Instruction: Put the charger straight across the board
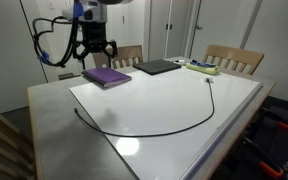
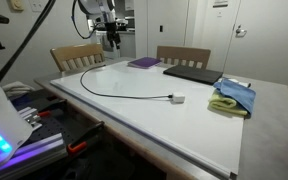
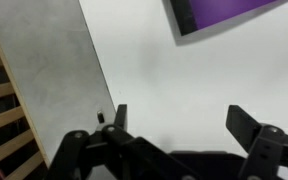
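The charger [image 2: 134, 96] lies on the board [image 2: 184, 125] in a loose curve rather than a straight line. Its black cable bends along one side of the board and ends in the small white plug block [image 2: 179, 98], which rests flat on the white surface toward the far side. Nothing holds the cable.

The board covers most of the grey tabletop [image 1: 54, 115], leaving a bare strip along the edges. At its far side sit a purple book [image 1: 106, 76] and a dark laptop [image 1: 159, 67], with a blue and yellow cloth [image 2: 234, 97] beside the laptop. Wooden chairs [image 1: 234, 58] stand behind the tabletop.

The pincer [image 1: 90, 60] hangs above the board's corner near the purple book, well apart from the plug block. In the wrist view the pincer [image 3: 179, 125] has its jaws spread wide with only bare white board between them.
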